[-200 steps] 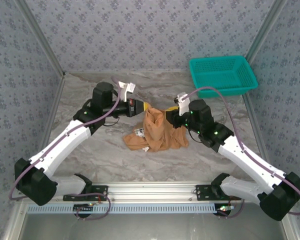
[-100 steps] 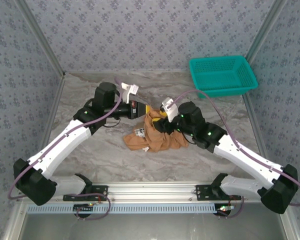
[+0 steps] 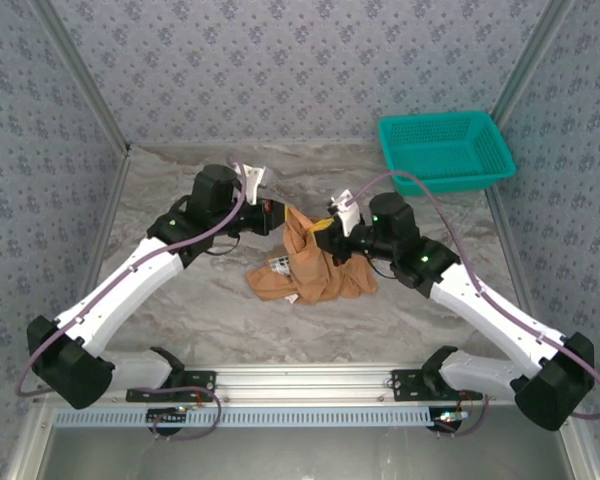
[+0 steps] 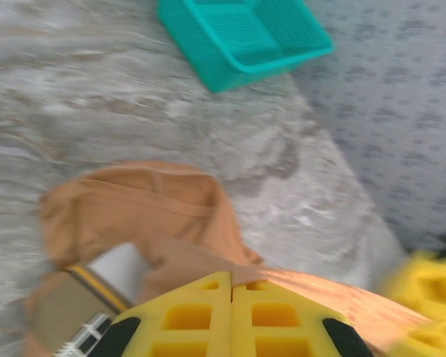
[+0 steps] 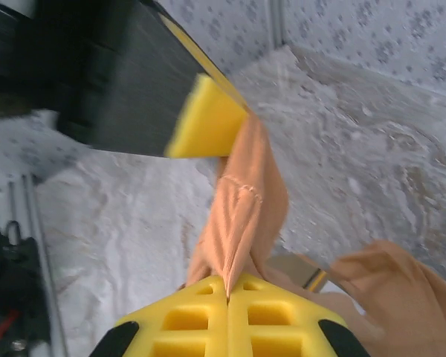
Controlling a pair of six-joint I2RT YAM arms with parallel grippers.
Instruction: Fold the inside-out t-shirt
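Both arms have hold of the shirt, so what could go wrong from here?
1. The left end effector and right end effector each pinch just a thin fold of the t-shirt, so pulling apart might slip it free.
2. They sit very close together and could bump.
3. The rest lies crumpled on the table, so it may lift twisted.

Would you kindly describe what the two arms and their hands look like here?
The left arm and right arm have white shells, black joints, small green lights and a purple cable looping alongside. The left hand and right hand have yellow fingers moulded with square pockets.
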